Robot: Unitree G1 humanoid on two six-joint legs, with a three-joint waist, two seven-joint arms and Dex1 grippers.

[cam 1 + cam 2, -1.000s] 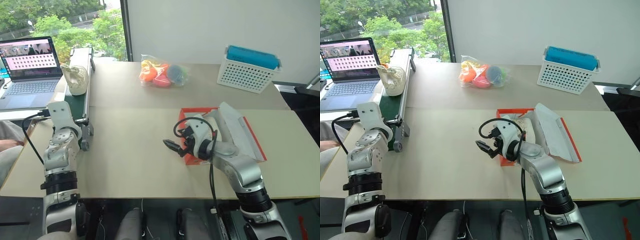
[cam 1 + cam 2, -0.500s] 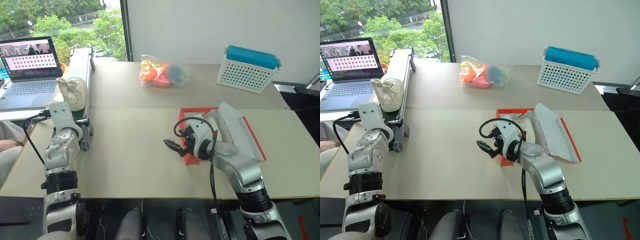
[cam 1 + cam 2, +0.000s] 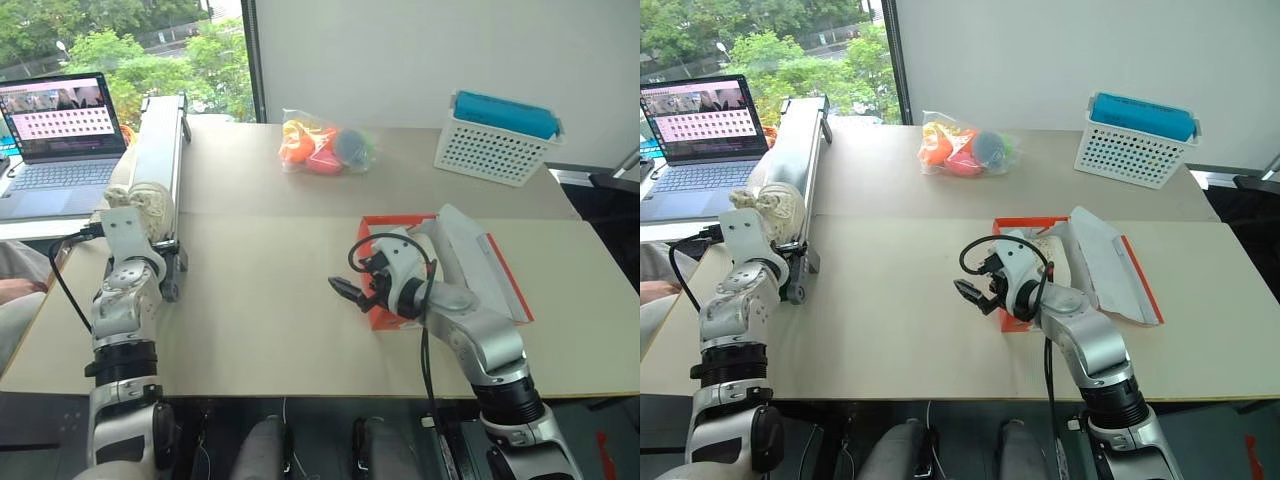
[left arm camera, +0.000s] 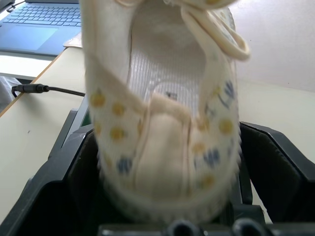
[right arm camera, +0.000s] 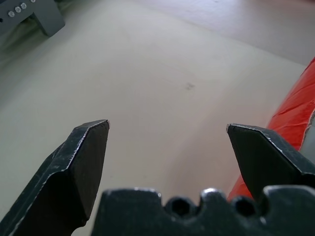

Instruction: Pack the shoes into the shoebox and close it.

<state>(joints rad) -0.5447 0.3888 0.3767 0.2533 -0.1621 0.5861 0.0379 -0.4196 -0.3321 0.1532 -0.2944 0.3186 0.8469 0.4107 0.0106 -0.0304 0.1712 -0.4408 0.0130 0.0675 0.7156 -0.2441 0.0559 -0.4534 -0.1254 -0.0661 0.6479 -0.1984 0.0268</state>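
Left wrist view: shoe (image 4: 162,113) is lying between spread left fingers (image 4: 275,162); closing squarely around its heel seems wise.

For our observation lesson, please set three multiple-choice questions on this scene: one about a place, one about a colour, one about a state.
1. Where does the small cream lacy shoe at the table's left lie?
A. on the long conveyor belt
B. in a plastic bag
C. on a laptop keyboard

2. What colour is the top of the white perforated plastic basket?
A. red
B. teal
C. yellow

3. The orange-red cardboard shoebox is:
A. taped shut
B. crushed flat
C. open

Answers:
1 A, the shoe rests on the belt's near end.
2 B, a teal slab sits above the white walls.
3 C, the lid is folded back to the side.
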